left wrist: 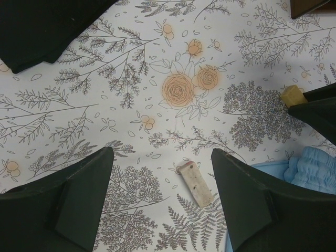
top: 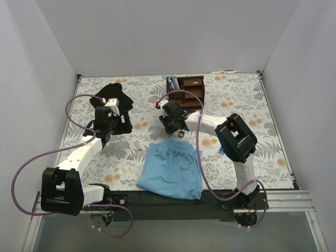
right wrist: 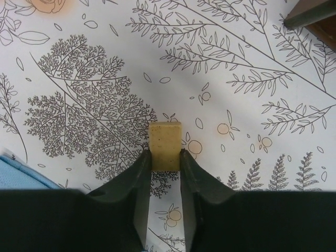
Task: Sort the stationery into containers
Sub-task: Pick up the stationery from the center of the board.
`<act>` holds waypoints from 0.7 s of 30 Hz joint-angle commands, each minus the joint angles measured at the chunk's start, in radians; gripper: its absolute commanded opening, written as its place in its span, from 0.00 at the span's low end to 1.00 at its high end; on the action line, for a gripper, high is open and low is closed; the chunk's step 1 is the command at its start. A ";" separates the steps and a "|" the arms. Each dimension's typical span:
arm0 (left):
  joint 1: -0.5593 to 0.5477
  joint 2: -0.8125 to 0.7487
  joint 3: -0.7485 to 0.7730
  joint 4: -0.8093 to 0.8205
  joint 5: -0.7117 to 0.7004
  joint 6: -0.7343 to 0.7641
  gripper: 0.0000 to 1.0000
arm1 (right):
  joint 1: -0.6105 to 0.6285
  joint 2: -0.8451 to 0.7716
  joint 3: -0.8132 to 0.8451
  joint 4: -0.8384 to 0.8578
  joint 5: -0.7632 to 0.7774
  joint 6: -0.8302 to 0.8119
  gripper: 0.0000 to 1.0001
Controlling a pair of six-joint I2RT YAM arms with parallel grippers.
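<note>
My left gripper [top: 103, 137] [left wrist: 161, 157] is open and hovers over a pale speckled eraser block [left wrist: 195, 184] [top: 137, 144] that lies flat on the floral table between its fingers, nearer the right finger. My right gripper [top: 167, 126] [right wrist: 165, 155] is shut on a tan eraser block [right wrist: 165, 139] [left wrist: 293, 96], which sticks out past the fingertips; I cannot tell whether it touches the table. The dark brown wooden organizer [top: 186, 89] stands at the back centre, with pens in its left slot. A small dark ring [top: 180, 134] lies next to the right gripper.
A light blue cloth [top: 173, 168] [left wrist: 315, 170] lies front centre, just right of the pale block. A black cloth [top: 113, 95] [left wrist: 47, 26] lies at the back left. A small blue item [top: 221, 150] lies by the right arm. White walls enclose the table.
</note>
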 commanded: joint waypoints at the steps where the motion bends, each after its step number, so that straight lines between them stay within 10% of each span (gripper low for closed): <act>1: 0.009 0.001 -0.001 0.017 0.008 0.002 0.76 | -0.003 -0.010 -0.030 -0.054 0.035 -0.017 0.20; 3: 0.010 0.004 -0.001 0.019 0.010 0.002 0.76 | -0.003 -0.025 -0.036 -0.053 0.042 -0.030 0.02; 21: 0.102 0.179 0.184 0.066 0.090 0.030 0.74 | -0.284 -0.315 -0.130 -0.059 0.029 -0.141 0.01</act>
